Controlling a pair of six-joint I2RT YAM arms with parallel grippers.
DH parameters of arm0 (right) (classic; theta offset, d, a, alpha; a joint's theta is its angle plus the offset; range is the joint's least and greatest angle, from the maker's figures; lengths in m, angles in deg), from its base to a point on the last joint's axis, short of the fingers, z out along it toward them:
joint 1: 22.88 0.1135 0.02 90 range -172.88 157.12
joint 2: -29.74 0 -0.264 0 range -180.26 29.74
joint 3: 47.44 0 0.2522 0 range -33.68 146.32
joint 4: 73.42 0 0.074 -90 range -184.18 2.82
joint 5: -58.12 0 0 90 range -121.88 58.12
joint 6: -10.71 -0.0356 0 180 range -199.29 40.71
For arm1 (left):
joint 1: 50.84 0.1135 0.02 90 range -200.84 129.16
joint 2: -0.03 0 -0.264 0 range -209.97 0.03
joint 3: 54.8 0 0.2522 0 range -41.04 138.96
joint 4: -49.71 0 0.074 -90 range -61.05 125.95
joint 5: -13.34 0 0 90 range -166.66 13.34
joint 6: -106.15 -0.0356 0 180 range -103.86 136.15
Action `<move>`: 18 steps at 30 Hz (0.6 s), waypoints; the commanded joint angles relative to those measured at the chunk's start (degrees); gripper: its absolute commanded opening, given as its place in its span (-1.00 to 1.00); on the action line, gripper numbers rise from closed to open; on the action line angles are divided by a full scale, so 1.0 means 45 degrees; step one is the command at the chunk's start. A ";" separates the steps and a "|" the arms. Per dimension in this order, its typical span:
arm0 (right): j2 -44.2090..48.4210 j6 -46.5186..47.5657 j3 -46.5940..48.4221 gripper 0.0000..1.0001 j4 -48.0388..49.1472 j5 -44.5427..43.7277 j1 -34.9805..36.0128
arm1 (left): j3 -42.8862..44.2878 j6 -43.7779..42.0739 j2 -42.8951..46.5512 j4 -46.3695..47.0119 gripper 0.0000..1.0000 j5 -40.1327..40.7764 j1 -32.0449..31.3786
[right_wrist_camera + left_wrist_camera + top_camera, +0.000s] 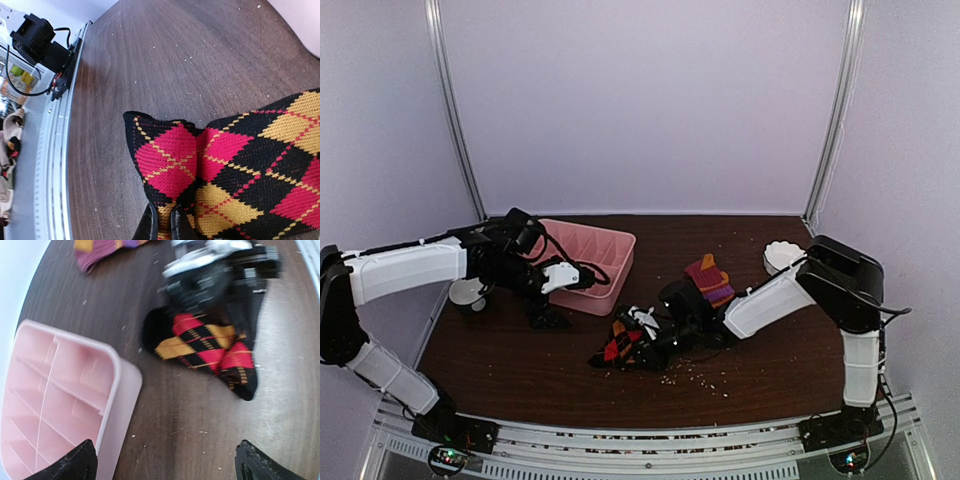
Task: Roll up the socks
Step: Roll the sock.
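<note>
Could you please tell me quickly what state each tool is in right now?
Left tool: open, holding nothing.
Right tool: closed on the argyle sock.

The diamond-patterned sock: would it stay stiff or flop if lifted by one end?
Probably floppy: the diamond-patterned sock is knitted and puckers where the right jaws pinch it, so a free end would likely droop. It looks light for its size. Pushed, it would likely bunch up on the table rather than roll.
</note>
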 commanded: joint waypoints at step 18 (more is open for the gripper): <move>-0.2727 -0.3103 -0.0634 -1.00 -0.4541 0.0836 -0.0982 | -0.0496 -0.1784 -0.2662 0.1996 0.18 0.0531 -0.3854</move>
